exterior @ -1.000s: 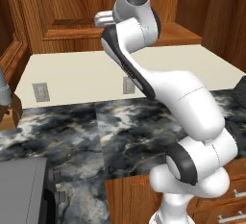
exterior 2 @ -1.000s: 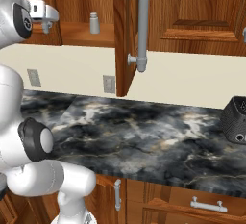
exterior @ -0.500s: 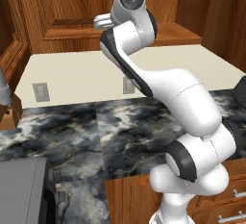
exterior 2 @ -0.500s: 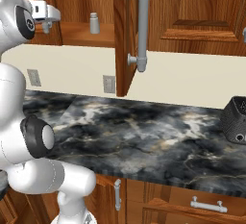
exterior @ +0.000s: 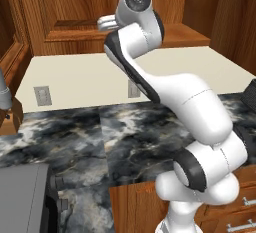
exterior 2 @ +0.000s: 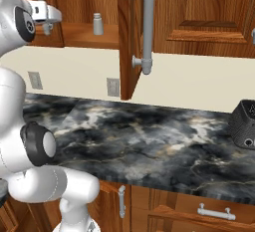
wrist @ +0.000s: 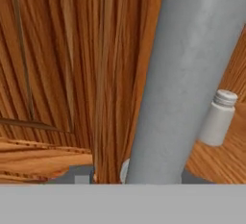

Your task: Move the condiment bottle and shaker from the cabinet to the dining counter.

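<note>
1. Standing upright on the cabinet (exterior 2: 189, 12) shelf near its front edge, the shaker (exterior 2: 98, 24) is a small, pale, rigid cylinder, probably light and smooth, so likely slippery; I would take it around the body below the cap.
2. The condiment bottle I cannot make out.
3. A grey bar handle (wrist: 192, 74) rises right before the gripper (wrist: 129, 172); whether the jaws clasp it I cannot tell.
4. An open cabinet door (exterior 2: 127, 37) juts out just beside the shaker.
</note>
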